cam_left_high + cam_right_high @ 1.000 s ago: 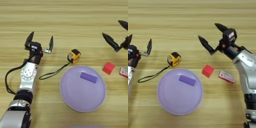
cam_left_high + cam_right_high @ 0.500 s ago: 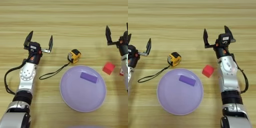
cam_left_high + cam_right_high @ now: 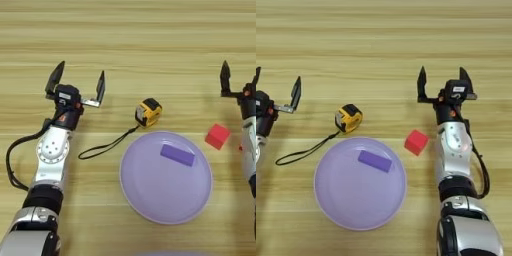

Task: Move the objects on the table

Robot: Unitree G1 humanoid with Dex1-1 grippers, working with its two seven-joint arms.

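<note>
Your right arm has swung in since a second ago: it was reaching in slantwise from the right, and now its forearm lies straight up the bench (image 3: 130, 30), covering the white box that showed beside the cube before.

Your left gripper (image 3: 76, 82) has not shifted; it sits at the far left with both fingers spread wide, holding nothing. At its 4 o'clock lies the yellow-and-black tape measure (image 3: 149, 111), its black cord (image 3: 102, 148) trailing toward 8 o'clock. Just below the tape measure sits the purple plate (image 3: 336, 200), with a purple block (image 3: 375, 161) lying in its upper half. The red cube (image 3: 416, 142) rests at the plate's 2 o'clock, just off its rim. Your right gripper (image 3: 445, 86) is at the cube's 1 o'clock, fingers wide apart and empty.
</note>
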